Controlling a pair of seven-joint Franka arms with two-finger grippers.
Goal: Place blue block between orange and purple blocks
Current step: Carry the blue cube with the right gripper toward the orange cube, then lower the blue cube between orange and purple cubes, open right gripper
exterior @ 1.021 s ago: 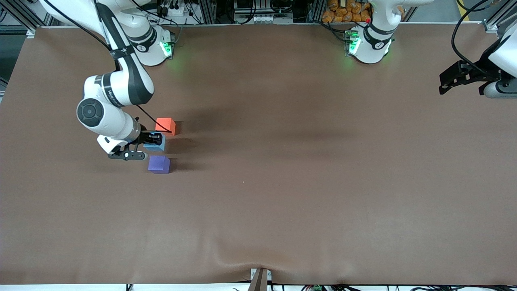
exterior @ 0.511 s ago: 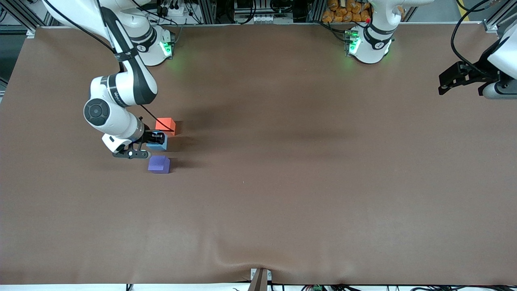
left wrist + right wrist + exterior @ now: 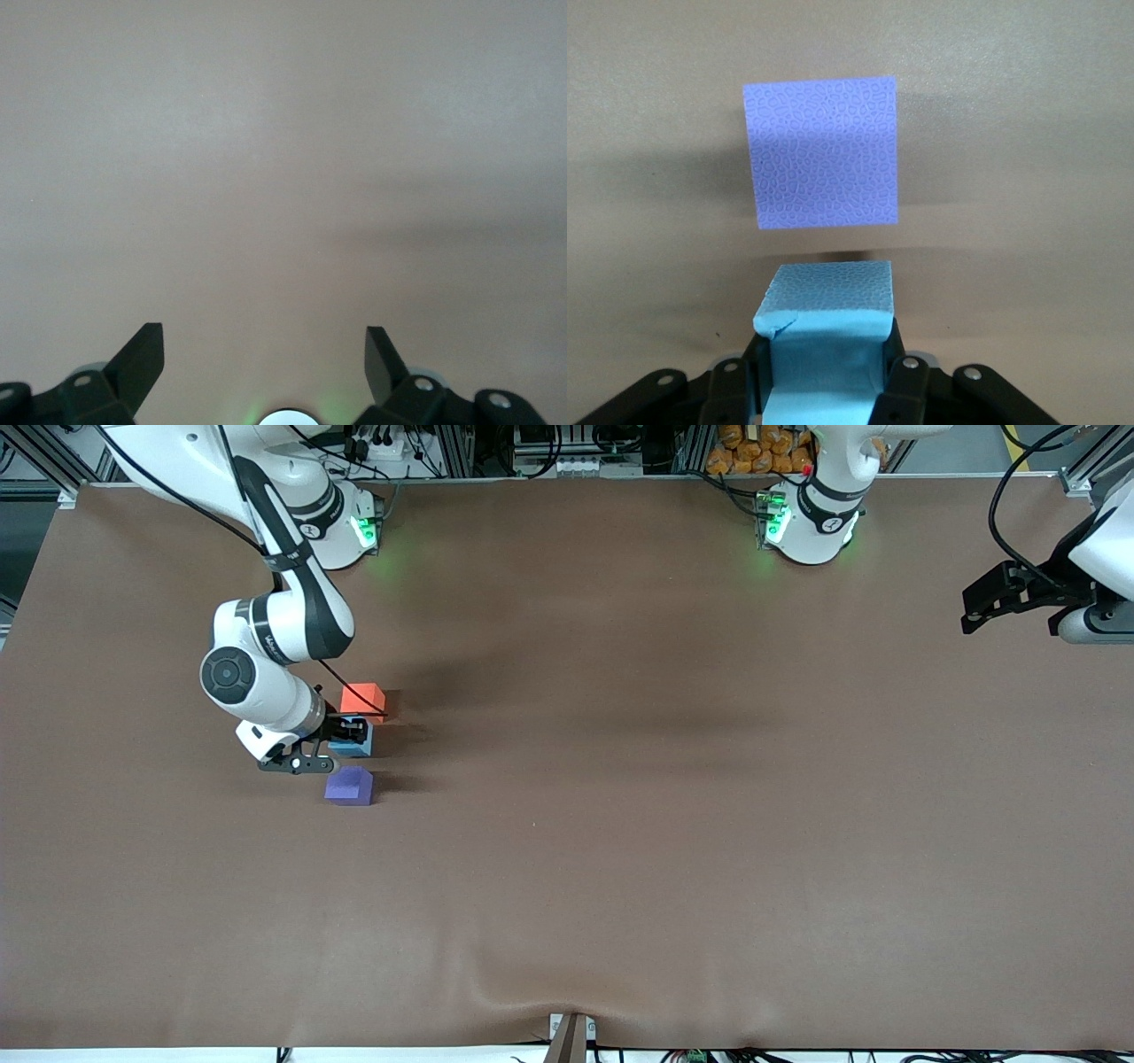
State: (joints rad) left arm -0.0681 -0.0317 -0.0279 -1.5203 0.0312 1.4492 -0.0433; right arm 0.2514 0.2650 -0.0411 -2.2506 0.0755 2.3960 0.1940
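While clamped on the blue block (image 3: 356,741), right pincer (image 3: 353,733) has come down toward the gap by the orange block (image 3: 362,699), purple block (image 3: 349,786) just beside, left pincer (image 3: 1010,598) spread, waiting over the desk (image 3: 620,824).

A robotics laboratory bench.

Two white arms are bolted at the edge of a table (image 3: 620,850) covered by a plain brown mat, green status lights glowing on the right arm's base (image 3: 341,527) and the left arm's base (image 3: 802,522). Aluminium framing (image 3: 461,447), bundled cables (image 3: 376,443) and electrical gear are seen along that edge, and three foam cubes are laid out as test pieces.
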